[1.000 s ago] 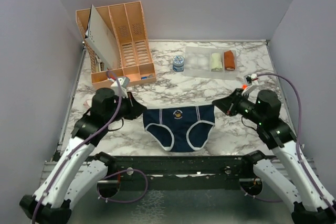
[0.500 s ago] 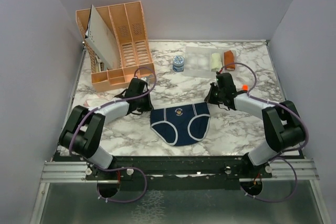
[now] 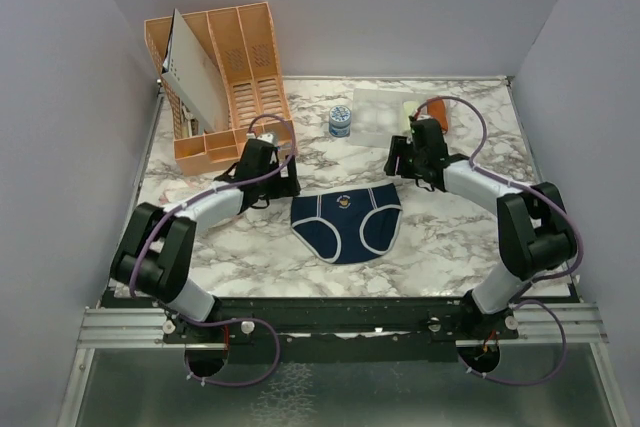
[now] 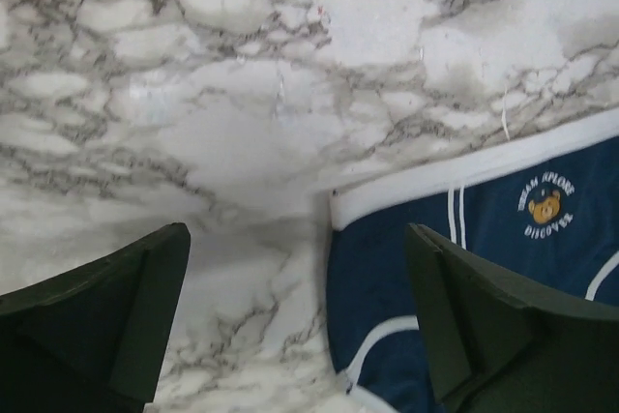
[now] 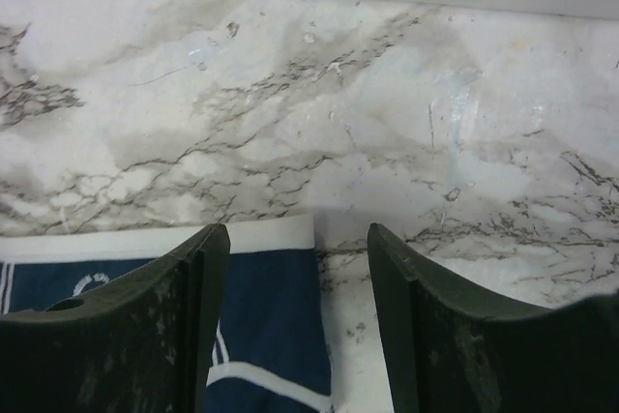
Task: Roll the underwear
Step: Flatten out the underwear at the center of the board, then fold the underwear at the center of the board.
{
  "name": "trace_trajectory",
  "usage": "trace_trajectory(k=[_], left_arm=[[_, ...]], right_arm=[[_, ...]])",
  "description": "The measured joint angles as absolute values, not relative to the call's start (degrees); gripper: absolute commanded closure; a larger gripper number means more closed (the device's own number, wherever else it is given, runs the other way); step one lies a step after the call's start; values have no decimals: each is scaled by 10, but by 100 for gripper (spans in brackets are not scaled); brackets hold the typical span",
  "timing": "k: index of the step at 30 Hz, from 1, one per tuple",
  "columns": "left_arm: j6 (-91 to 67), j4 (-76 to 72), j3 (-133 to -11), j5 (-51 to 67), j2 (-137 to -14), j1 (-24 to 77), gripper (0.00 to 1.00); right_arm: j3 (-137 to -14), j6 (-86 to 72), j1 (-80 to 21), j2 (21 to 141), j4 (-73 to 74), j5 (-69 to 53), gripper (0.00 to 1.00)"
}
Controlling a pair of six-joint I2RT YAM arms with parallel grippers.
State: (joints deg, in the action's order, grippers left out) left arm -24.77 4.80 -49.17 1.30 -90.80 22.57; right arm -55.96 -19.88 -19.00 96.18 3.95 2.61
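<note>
Briefs of navy blue cloth with white edging (image 3: 347, 225) lie flat on your white marble-patterned table (image 3: 450, 237), waistband to the far side, and you have your left gripper (image 4: 297, 229) and right gripper (image 5: 295, 229) each over one waistband corner, jaws spread apart, holding nothing.

The left arm (image 3: 200, 209) stretches forward and low from its folded elbow, angling inward. The left gripper (image 3: 288, 183) points downward, jaws spread wide, its dark fingers (image 4: 116, 316) far apart. The right arm (image 3: 490, 187) mirrors this pose. The right gripper (image 3: 396, 163) also points down, jaws apart but narrower, its fingers (image 5: 164, 326) roughly parallel.
</note>
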Motion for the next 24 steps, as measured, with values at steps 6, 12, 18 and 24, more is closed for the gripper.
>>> trace_trajectory(k=[6,12,18,24], left_arm=[[-272,35,-386,36,-780,226,1],[-307,12,-308,83,-723,226,13],[-345,-25,-247,118,-697,225,38],[-380,-65,-224,140,-710,225,54]], right_arm=[[-557,-188,-190,898,61,-75,37],[-569,-197,-251,908,78,-115,44],[-647,-206,-334,967,116,-77,48],[-707,-214,-382,1011,140,-26,49]])
